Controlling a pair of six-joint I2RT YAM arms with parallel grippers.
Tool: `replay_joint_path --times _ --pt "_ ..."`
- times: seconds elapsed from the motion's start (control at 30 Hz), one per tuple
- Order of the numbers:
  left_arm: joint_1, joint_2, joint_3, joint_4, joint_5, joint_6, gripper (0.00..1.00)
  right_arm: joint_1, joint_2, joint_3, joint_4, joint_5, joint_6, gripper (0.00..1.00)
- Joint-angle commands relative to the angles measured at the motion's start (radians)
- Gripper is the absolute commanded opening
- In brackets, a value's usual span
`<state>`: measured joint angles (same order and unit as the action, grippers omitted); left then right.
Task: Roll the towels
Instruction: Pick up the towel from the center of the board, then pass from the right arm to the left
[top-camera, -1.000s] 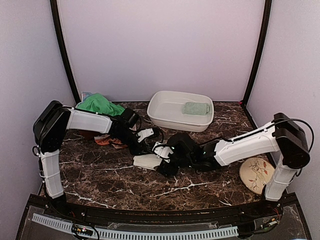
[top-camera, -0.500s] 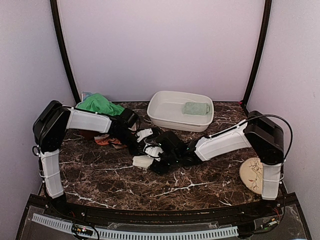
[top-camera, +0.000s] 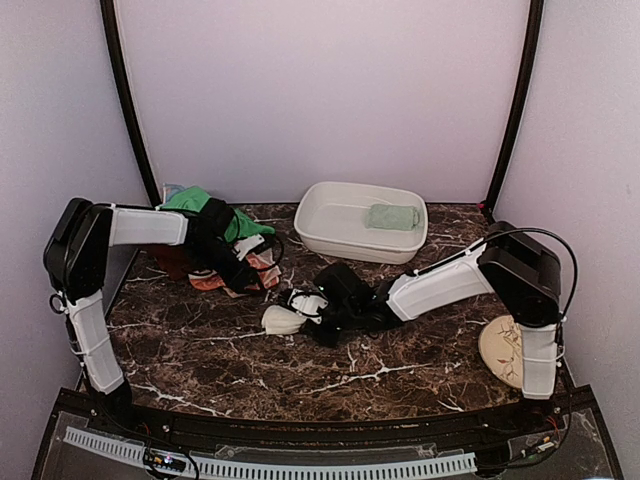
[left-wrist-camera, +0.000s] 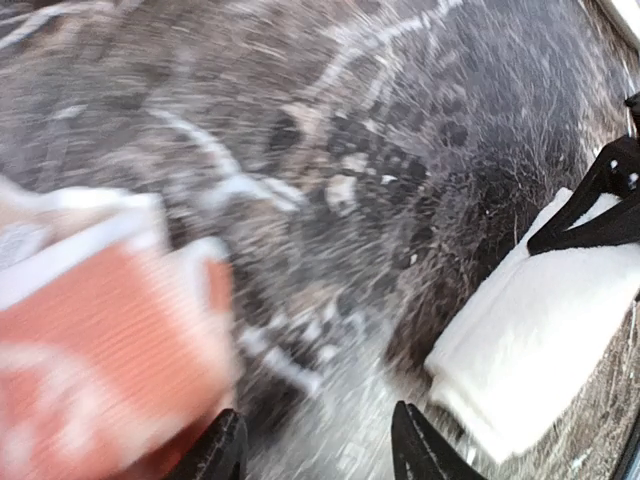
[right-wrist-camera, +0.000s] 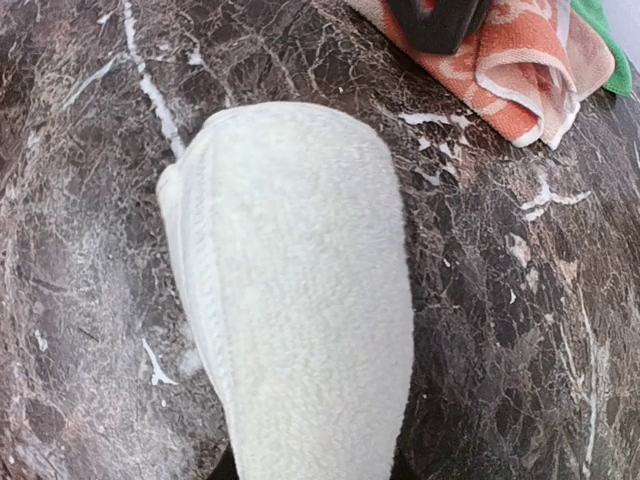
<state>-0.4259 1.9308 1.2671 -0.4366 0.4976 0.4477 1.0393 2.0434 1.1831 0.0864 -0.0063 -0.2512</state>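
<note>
Since the earlier frames the left arm has drawn back to the left, away from the roll, while the right arm has reached further in and the roll lies slightly further left. The left gripper (left-wrist-camera: 320, 452) hangs low above the dark marble table (top-camera: 200, 350), just beside the orange swirl-patterned towel (right-wrist-camera: 500, 70). Its jaws stand partly apart with only bare table between them, so it holds nothing.

The right gripper (top-camera: 306, 303) meets the right end of the cream-white towel (right-wrist-camera: 300, 300), which lies rolled on the table near its middle. In the right wrist view the roll runs straight in between the fingers, which have closed in on either side of it. From the left wrist a black finger is seen lying across that end.

The orange towel lies crumpled and unrolled on the left half of the table. The bright green towel (top-camera: 190, 202) is heaped behind it at the back left. The sage-green towel (top-camera: 392, 216) rests folded inside the white basin (top-camera: 320, 228) at the back centre. A floral plate (top-camera: 510, 350) sits at the right edge, well apart from both grippers.
</note>
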Motion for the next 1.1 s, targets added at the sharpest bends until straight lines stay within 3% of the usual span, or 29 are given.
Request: replay_joint_path --times 0.0,0.13,0.33,0.53,0.63,0.67,0.7,1.07 --pt "0.052 -0.162 0.013 -0.090 0.026 -0.010 0.54 -0.020 0.007 -0.017 -0.089 0.039 0.002 0.01" --pt "0.070 -0.244 0.012 -0.129 0.080 0.073 0.56 -0.026 -0.056 -0.011 -0.088 0.112 -0.016 0.00" --pt "0.062 -0.392 -0.041 -0.210 0.305 0.266 0.63 -0.036 -0.171 -0.001 -0.073 0.128 -0.006 0.00" --pt "-0.085 -0.495 -0.085 -0.187 0.086 0.407 0.69 -0.036 -0.231 0.079 -0.127 0.059 0.012 0.00" --pt "-0.101 -0.494 -0.075 -0.136 0.050 0.376 0.74 -0.028 -0.252 0.108 -0.135 0.031 0.023 0.00" --pt "-0.101 -0.491 -0.064 -0.128 0.045 0.372 0.92 -0.021 -0.254 0.119 -0.144 0.030 0.021 0.00" --pt "-0.101 -0.486 -0.049 -0.121 0.041 0.365 0.95 -0.015 -0.255 0.130 -0.156 0.025 0.020 0.00" --pt "-0.117 -0.520 -0.015 -0.226 0.068 0.452 0.99 0.029 -0.274 0.205 -0.219 -0.039 0.035 0.00"
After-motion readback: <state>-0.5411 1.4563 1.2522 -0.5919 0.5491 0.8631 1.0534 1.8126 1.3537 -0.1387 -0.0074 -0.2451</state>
